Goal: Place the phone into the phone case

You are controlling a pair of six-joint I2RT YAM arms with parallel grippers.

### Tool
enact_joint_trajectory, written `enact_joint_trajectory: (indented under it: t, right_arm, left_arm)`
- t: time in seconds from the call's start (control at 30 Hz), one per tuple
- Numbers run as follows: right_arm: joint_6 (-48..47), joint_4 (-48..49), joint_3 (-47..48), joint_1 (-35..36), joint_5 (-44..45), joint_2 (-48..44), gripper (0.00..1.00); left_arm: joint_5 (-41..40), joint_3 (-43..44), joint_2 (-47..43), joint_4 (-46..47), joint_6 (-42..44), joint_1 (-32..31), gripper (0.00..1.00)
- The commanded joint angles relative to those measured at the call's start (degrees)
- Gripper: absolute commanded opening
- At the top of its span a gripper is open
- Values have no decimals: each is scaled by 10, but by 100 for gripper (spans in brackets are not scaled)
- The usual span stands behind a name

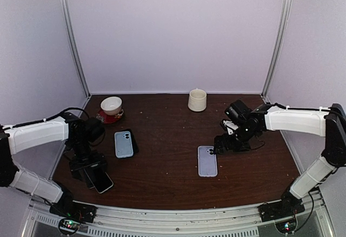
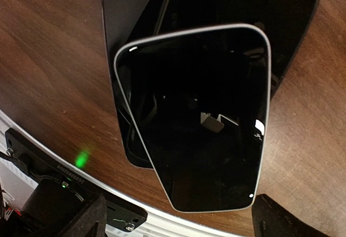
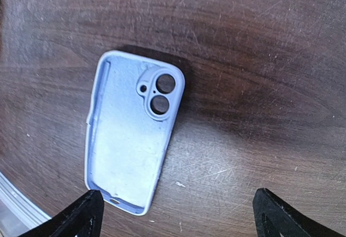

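Note:
The phone, black screen up with a silver rim, lies partly over a dark slab near the table's front left edge. It also shows from above as the phone. My left gripper hangs over the phone's near end, open, its fingers outside the phone's corners. The phone case, pale lavender, lies hollow side up with its camera cut-outs at the far end. From above the phone case sits right of centre. My right gripper stands open above and to the right of it, holding nothing. From above the right gripper is at the case's top right.
A light blue phone-shaped thing lies on a black slab left of centre. A white bowl on a red saucer stands at the back left, a cream cup at the back middle. The metal front rail runs close to the phone.

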Motion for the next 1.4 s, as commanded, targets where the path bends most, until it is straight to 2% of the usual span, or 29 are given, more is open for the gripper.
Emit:
enact_joint_trajectory:
  t: [0.0,0.1,0.37,0.63,0.97,1.2,1.37]
  right_arm:
    - [-31,-18,-14,5,31,0,99]
    - [-35,-16,-22,6,37,-7,99]
    - [-33,-7,-33,5,43,-9,99]
    - [-37,-16,-28,5,47,-3,100]
    - [-43,-24,-23,5,48,-3,100]
    - [-46,-33,-14,6,49,-3,99]
    - [-46,-42,-12,5,52,-5,99]
  left_arm:
    - [-25,2,22,25,-35,-13,98]
    - [-49,8,31,42,-49,-16,97]
    - [6,-28,45,140,-87,-19,97]
    - [11,-24,70,109,-105,-30,98]
    - [-30,-30,1,47,-145,-44,97]
    - [-18,-72,-31,66,-177,-53,98]
    - [-21,-55,0,82,-160,-59,97]
